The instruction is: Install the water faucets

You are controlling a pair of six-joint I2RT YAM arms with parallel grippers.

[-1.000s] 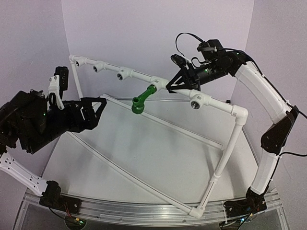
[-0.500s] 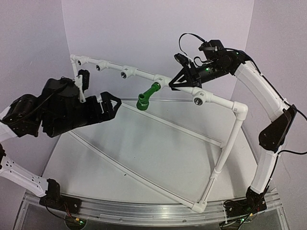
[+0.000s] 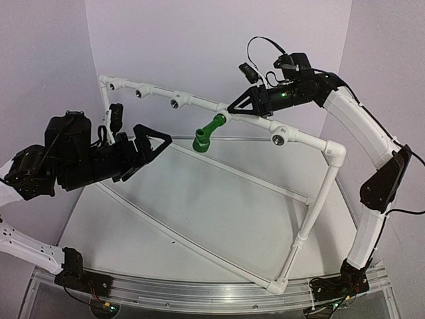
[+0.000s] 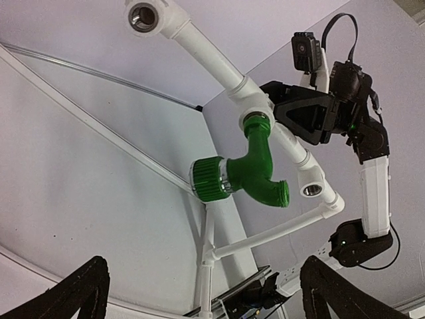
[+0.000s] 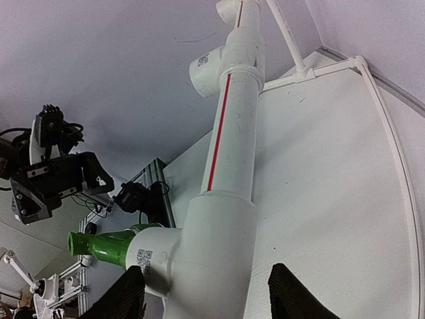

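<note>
The bright-green faucet (image 3: 208,133) sticks out of a white tee fitting (image 3: 223,114) on the raised pipe rail, its far end pointing down toward me. In the left wrist view the faucet (image 4: 251,169) hangs ahead with its ribbed knob (image 4: 210,179) to the left. My left gripper (image 3: 163,143) is open and empty, left of the faucet and apart from it; its fingers (image 4: 73,292) show wide apart. My right gripper (image 3: 234,107) is partly open at the tee fitting (image 5: 219,246) that carries the faucet (image 5: 106,246).
The white pipe frame (image 3: 334,153) stands tilted over the table, with lower pipes (image 3: 199,246) running diagonally. Other tee fittings with silver threaded holes sit on the rail (image 3: 176,102), (image 3: 138,93), (image 3: 279,138). An aluminium rail (image 3: 199,292) runs along the near edge.
My left arm has swung down and right, bringing its open gripper closer to the faucet. My right gripper shifted slightly up while the pipe moved right; the faucet's end moved right and up.
</note>
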